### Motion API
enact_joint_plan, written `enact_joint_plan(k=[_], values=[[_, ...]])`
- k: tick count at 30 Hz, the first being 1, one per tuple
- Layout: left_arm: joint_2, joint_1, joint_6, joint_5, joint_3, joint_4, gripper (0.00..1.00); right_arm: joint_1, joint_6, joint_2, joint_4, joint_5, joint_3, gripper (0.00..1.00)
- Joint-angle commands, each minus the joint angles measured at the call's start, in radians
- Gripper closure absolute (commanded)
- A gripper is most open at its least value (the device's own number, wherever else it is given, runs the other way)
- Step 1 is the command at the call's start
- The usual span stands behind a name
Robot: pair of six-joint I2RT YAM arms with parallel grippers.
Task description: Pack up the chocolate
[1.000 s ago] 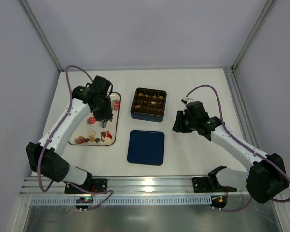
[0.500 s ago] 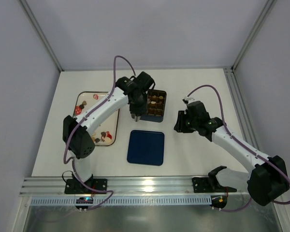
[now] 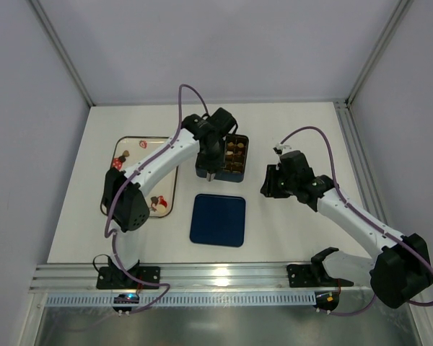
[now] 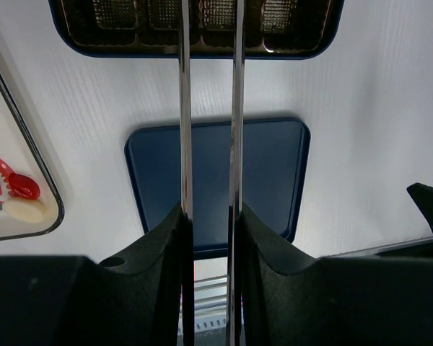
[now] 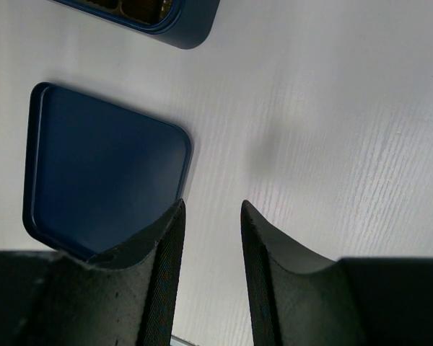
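Observation:
The dark-blue box (image 3: 239, 167) with its brown grid stands at mid-table, and several brown and tan chocolate pieces (image 3: 234, 151) sit in its cells. A few more chocolate pieces (image 3: 157, 204) lie on the tray (image 3: 169, 189) to the left. One tan piece (image 4: 22, 210) shows on the tray's edge in the left wrist view. My left gripper (image 3: 211, 173) hangs over the box's near edge (image 4: 314, 49). Its long metal blades (image 4: 185, 108) stand a narrow gap apart, and their tips run out of view. My right gripper (image 5: 211, 205) is open and empty over bare table.
The flat dark-blue lid (image 3: 217, 220) lies on the table in front of the box, also visible as the lid (image 4: 270, 173) under the left blades and the lid (image 5: 101, 173) left of the right fingers. Red strawberry pictures (image 3: 117, 164) mark the tray.
My left arm has swung right from the tray to the box's near edge. The right arm has stayed put.

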Motion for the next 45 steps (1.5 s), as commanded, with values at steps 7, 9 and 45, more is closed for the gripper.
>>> enact_joint_plan(k=[7, 9, 45], values=[[-0.009, -0.017, 0.0, 0.005, 0.03, 0.02, 0.72, 0.003, 0.004, -0.023, 0.008, 0.011, 0.007, 0.61], [-0.011, -0.022, 0.0, 0.007, 0.026, 0.02, 0.71, 0.003, 0.004, -0.025, 0.009, 0.013, 0.005, 0.61], [-0.643, 0.139, -0.148, -0.136, -0.528, -0.033, 0.6, 0.003, -0.011, -0.023, 0.034, -0.024, 0.002, 0.61]])
